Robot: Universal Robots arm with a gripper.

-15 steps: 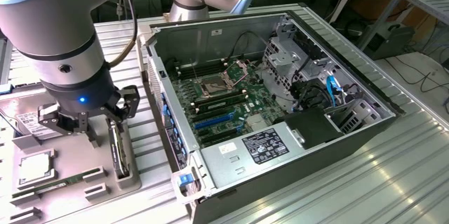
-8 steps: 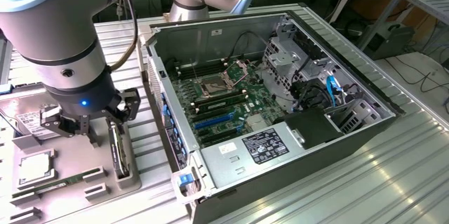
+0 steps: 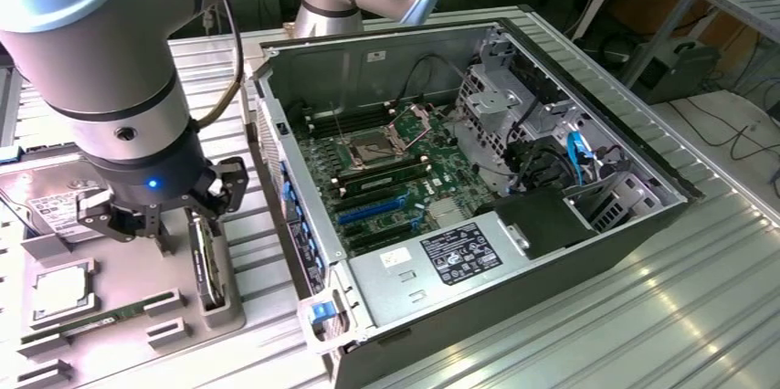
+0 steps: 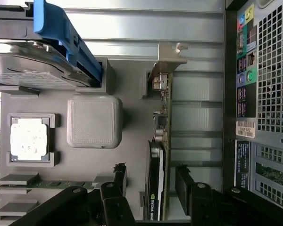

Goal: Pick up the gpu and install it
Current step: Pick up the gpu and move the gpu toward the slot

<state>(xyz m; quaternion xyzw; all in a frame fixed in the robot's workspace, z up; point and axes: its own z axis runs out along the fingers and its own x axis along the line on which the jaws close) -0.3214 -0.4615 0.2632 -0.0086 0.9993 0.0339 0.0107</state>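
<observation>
While the gripper (image 4: 150, 175) is hanging low over the tray (image 4: 132, 122), its jaws are standing wide. One finger (image 4: 117, 186) is sitting on each side of the gpu (image 4: 155, 188), apart from both faces, so nothing is being held. That straddle looks deliberate: the card's broad flat faces are lying between the fingers, where a squeeze would find the most surface.

The gpu is standing on its long edge in a slot along the tray edge nearest the case (image 3: 634, 165), with its metal bracket (image 4: 169, 59) at the end away from the fingers. Being propped upright like this is probably what is leaving room down both sides.

Further across the tray, other parts are sitting in their own moulded pockets, apart from the card. A square grey block (image 4: 94, 121) is lying nearest it, and the drive (image 4: 33, 66), cpu (image 4: 29, 139) and stick (image 4: 52, 184) are ranging toward the opposite edge. Each pocket appears to be keeping its part from sliding.

Beyond the tray, the case is lying on its side on the table (image 3: 634, 325) with its cover off. The board (image 3: 408, 165) is therefore facing upward, and its blue slots (image 3: 372, 211) are showing from above, seemingly with no card in them.
</observation>
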